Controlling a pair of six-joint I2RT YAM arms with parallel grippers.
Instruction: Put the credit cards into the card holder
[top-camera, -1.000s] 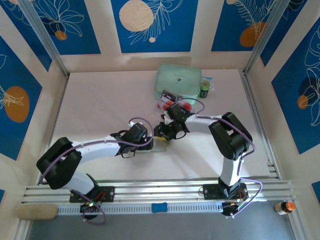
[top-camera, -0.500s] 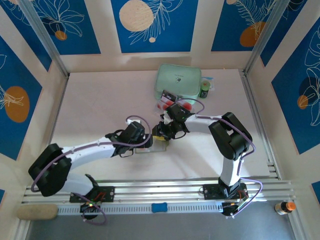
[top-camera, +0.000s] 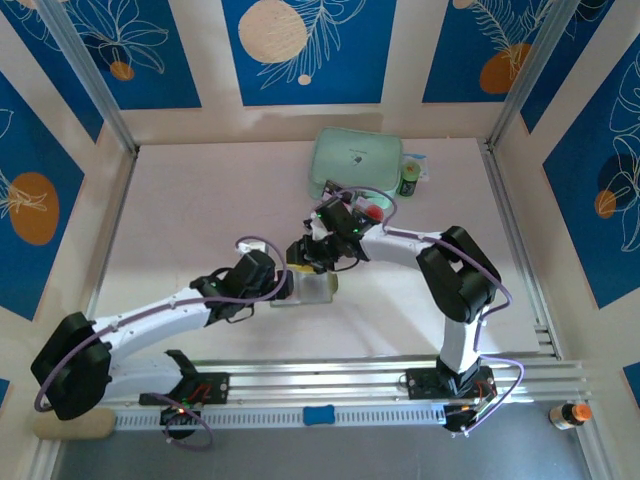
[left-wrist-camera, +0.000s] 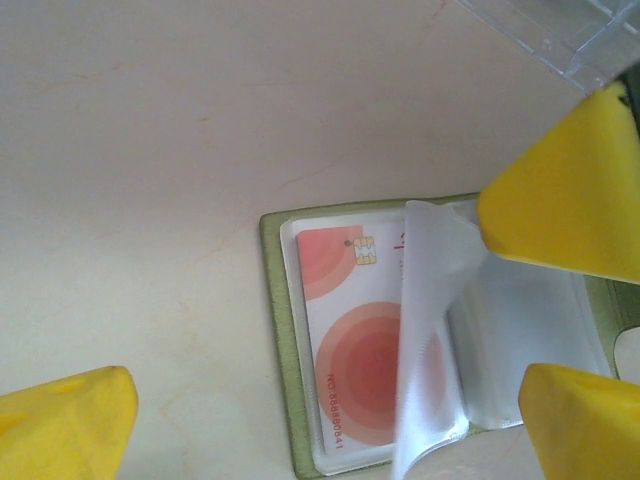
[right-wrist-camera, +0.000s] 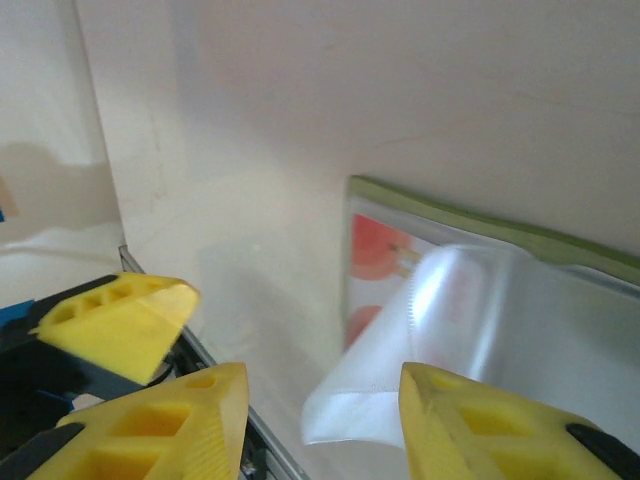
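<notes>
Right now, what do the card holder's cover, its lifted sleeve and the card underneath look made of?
The cover of the card holder is olive and matte, probably faux leather or fabric. Its sleeve is thin clear plastic, glossy and curling, print showing through. The card looks like stiff printed plastic with a metallic chip.

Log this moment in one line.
left hand: open | right hand: open | card holder: open, sleeve lifted | credit card: pocketed

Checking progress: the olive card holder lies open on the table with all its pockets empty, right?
Not all empty. The card holder lies open on the table, but a credit card with red circles already lies in one pocket, as the left wrist view shows.
</notes>
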